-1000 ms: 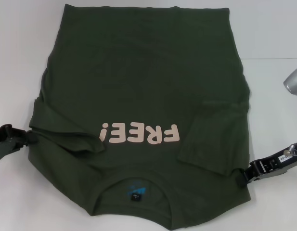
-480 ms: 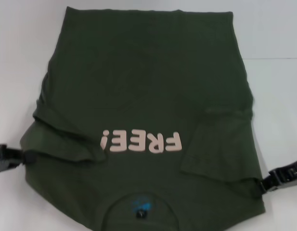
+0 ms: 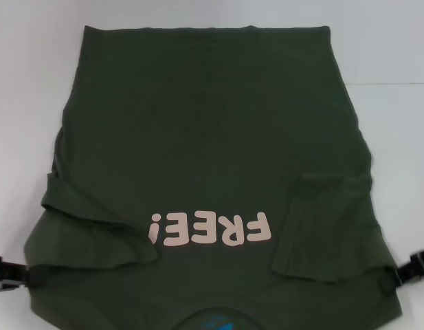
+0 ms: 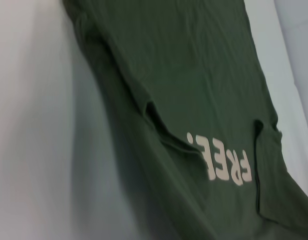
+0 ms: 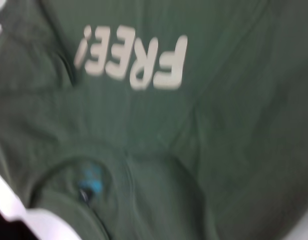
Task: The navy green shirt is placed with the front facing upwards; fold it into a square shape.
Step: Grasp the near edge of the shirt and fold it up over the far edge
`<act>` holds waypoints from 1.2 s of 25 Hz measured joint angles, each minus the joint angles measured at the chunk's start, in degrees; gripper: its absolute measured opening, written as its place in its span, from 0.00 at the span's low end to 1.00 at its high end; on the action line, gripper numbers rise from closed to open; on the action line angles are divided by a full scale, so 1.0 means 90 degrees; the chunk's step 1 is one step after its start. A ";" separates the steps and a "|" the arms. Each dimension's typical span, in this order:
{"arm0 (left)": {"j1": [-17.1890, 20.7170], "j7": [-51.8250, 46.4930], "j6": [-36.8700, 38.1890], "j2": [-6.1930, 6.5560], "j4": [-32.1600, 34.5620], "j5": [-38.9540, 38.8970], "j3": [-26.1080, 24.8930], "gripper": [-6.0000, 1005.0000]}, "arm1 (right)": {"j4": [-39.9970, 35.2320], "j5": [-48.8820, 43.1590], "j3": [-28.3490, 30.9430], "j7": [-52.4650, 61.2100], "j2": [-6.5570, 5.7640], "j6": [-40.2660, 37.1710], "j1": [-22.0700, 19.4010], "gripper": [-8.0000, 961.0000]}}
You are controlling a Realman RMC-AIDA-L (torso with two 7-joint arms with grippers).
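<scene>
The navy green shirt [image 3: 212, 130] lies front up on the white table, its pink "FREE!" lettering [image 3: 210, 229] upside down to me and both sleeves folded inward. The collar with its blue neck label [image 3: 215, 321] reaches the near edge of the head view. My left gripper [image 3: 14, 272] grips the shirt's near left shoulder edge, and my right gripper [image 3: 408, 267] grips the near right shoulder edge. The left wrist view looks along the shirt [image 4: 193, 100]. In the right wrist view, the shirt [image 5: 208, 140] shows its lettering and the neck label [image 5: 90, 185].
White table [image 3: 394, 48] surrounds the shirt on the left, right and far sides. The hem lies straight at the far end.
Both grippers have drawn toward me, dragging the shirt along; the collar has slid to the near edge of view and the lettering sits lower. The right arm's silver link has left the frame.
</scene>
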 joint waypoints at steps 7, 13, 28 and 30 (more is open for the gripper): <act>-0.0827 -0.0359 -0.0604 0.0049 -0.0473 0.0025 0.0150 0.04 | -0.0001 0.0365 0.0815 0.0174 -0.0013 0.0612 0.0190 0.03; -0.1587 -0.0953 -0.1642 0.0296 -0.0669 0.0057 0.0297 0.04 | -0.0005 0.1197 0.1014 0.0332 -0.0023 0.1424 0.0258 0.03; -0.2376 -0.1407 -0.6353 -0.0136 -0.1260 0.0093 0.2282 0.04 | 0.0200 0.1631 -0.0062 0.0362 0.0573 0.5430 0.0663 0.03; -0.2380 -0.1325 -0.6869 -0.0197 -0.1297 0.0093 0.2624 0.04 | 0.0307 0.1631 -0.0157 0.0342 0.0620 0.5862 0.0700 0.03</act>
